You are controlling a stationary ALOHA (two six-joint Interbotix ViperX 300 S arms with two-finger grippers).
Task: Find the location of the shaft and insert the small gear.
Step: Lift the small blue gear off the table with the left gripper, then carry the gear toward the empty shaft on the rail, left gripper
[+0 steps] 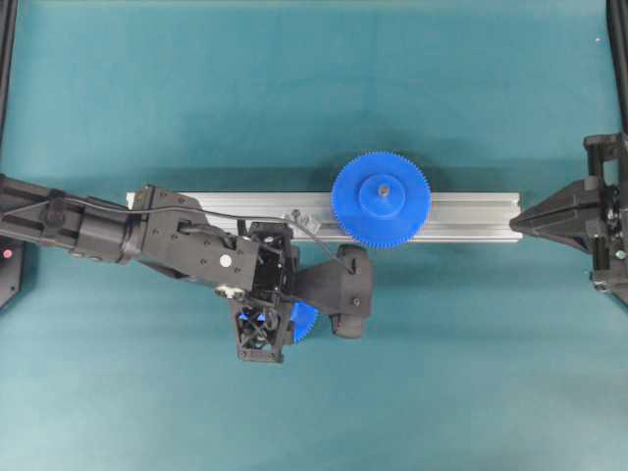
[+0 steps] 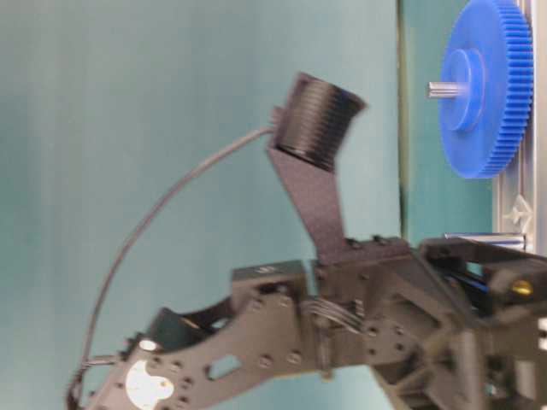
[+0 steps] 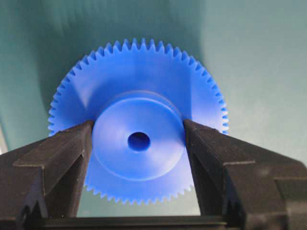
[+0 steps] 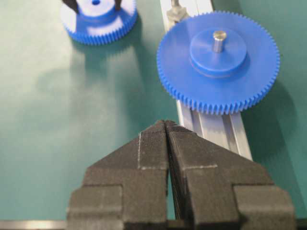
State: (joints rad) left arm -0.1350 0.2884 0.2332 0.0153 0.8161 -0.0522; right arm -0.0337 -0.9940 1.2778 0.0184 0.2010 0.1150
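Blue plastic fills my left wrist view: the small gear (image 3: 138, 128) is held just above the green table (image 3: 259, 57), and my left gripper (image 3: 138, 143) has its two black fingers (image 3: 57, 163) pressed against either side of the raised hub, jaws partly closed on it, centre hole facing the camera. In the overhead view that gear (image 1: 305, 320) only peeks out under the left gripper (image 1: 294, 319), low and just left of centre.

The relation I care about is gear to shaft. The shaft (image 1: 299, 217) shows as a tiny silvery pin on the aluminium rail (image 1: 471, 216), directly above the gripper in the overhead frame and near it, just left of the large gear (image 1: 381, 199). Its axis points up off the rail, so I judge the gear must lift, travel toward the top of the frame and come down hole over pin.

My right gripper (image 4: 166, 125) is closed and empty at the rail's right end, well apart from the shaft (image 4: 176, 10); the left arm is clearly nearer.
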